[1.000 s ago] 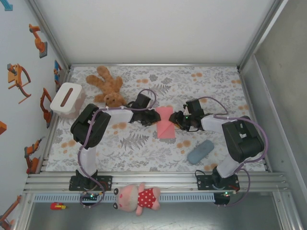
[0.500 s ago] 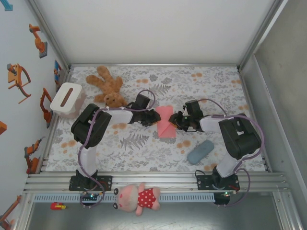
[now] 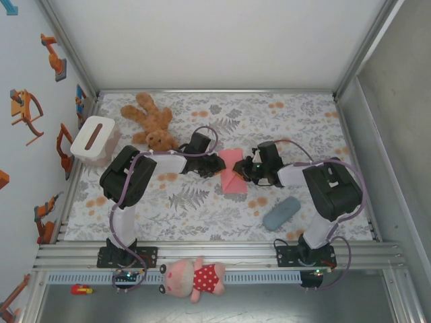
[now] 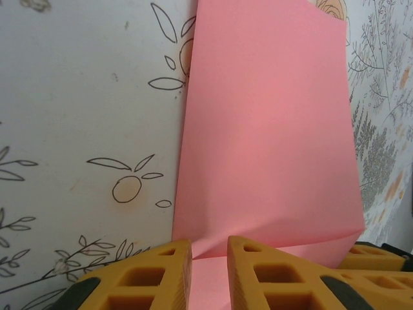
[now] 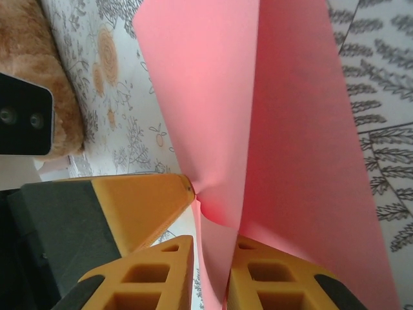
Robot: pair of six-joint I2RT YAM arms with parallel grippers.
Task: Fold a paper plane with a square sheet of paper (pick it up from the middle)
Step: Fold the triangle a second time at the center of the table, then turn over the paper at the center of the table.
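Our left gripper [image 4: 208, 250] is part open at the pink paper [image 3: 232, 171] while the right gripper is closing on a folded flap, likely to form a crease.

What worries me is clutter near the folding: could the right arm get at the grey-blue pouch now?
Probably not yet: the right gripper is closing on the pink paper. The pouch itself lies uncovered beside that arm, so releasing should free the way.

Right claw [image 5: 211, 258] now tighter on paper [image 5: 290, 129]
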